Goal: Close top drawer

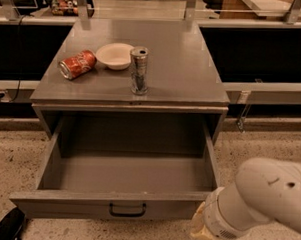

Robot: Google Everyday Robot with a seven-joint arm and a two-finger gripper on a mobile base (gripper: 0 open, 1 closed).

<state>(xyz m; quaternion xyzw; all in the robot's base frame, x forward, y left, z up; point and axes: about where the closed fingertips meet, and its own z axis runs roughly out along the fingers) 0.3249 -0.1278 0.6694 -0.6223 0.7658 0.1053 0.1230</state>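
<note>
The top drawer (pixel 66 204) is a wide, deep grey drawer pulled far out of the grey cabinet, and its inside is bare. Its flat front panel faces me with a small black pull handle (pixel 127 209) at its centre. My gripper (pixel 200 228) is at the end of the white arm, low at the right. It sits just outside the drawer's front right corner, level with the front panel. I cannot tell whether it touches the panel.
On the cabinet top (pixel 183 68) a red soda can (pixel 77 64) lies on its side, beside a white bowl (pixel 115 55) and an upright silver can (pixel 138 70). A black object (pixel 5 228) lies on the speckled floor at the bottom left. Dark shelving runs behind.
</note>
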